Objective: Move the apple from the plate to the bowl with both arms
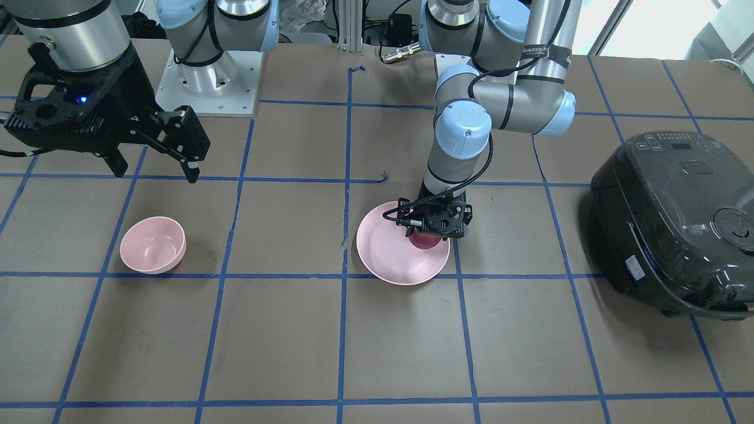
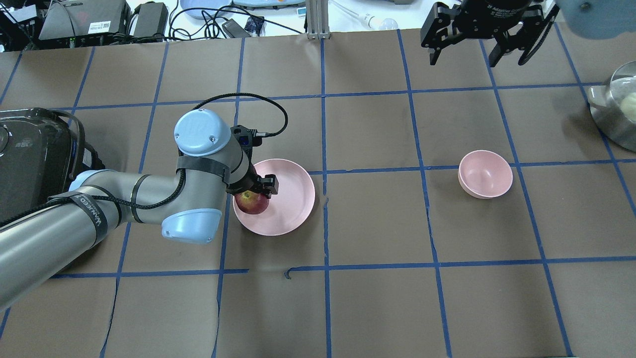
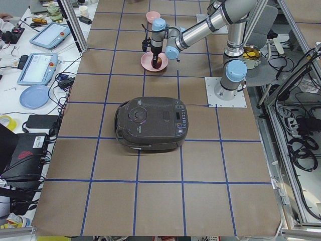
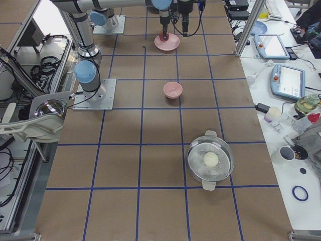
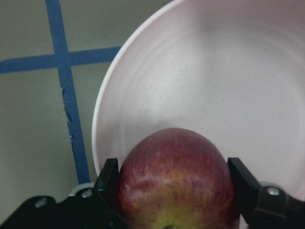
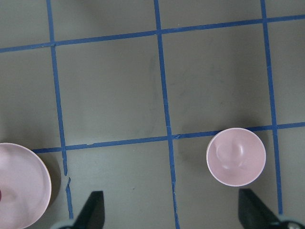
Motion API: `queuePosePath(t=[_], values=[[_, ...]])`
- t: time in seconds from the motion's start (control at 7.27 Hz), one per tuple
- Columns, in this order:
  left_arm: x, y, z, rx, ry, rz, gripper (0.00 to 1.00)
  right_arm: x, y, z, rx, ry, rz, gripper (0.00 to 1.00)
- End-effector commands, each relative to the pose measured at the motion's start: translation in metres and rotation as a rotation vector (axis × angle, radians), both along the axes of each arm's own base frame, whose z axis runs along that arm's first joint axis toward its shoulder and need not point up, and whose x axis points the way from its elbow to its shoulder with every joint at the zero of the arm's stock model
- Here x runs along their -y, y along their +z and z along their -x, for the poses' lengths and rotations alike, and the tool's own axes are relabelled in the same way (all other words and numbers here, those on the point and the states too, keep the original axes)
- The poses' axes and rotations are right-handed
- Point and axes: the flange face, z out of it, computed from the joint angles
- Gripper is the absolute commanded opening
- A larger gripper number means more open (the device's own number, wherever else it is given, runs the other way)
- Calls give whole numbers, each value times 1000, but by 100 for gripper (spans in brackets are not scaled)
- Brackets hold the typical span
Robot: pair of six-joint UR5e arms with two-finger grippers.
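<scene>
The red apple [image 1: 425, 240] is held just above the near-left part of the wide pink plate [image 1: 389, 253]. My left gripper [image 1: 433, 231] points straight down over it, and the left wrist view shows both black fingers [image 5: 107, 183] pressed against the apple's [image 5: 176, 176] sides above the plate [image 5: 214, 86]. In the overhead view the apple [image 2: 252, 204] shows at the plate's [image 2: 293, 199] left edge. The small deep pink bowl [image 2: 485, 174] stands empty to the right. My right gripper [image 2: 464, 59] hangs open and empty, high above the table beyond the bowl [image 6: 235, 156].
A dark rice cooker [image 2: 30, 154] stands at the table's left end beside my left arm. A metal pot [image 2: 616, 109] with a pale round thing inside is at the right end. Blue tape lines grid the brown table.
</scene>
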Motion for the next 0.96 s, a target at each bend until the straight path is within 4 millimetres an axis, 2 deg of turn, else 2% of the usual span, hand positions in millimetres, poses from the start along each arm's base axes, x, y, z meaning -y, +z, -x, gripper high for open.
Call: queuePosePath(t=[0.0,0.28,0.55,0.69,0.83], values=[[35,69,14,-71,39,113,0,0,0,-1,0,2,0,100],[55,117,29,-123,113,156,0,0,0,0,0,0,0,100],[83,158,37,-110,148,95,0,0,0,0,-2,0,-1,100],[94,160,41,-110,151,88,0,0,0,1,-2,-2,-1,100],[92,155,59,-113,153,77,0,0,0,2,-2,-3,0,100]])
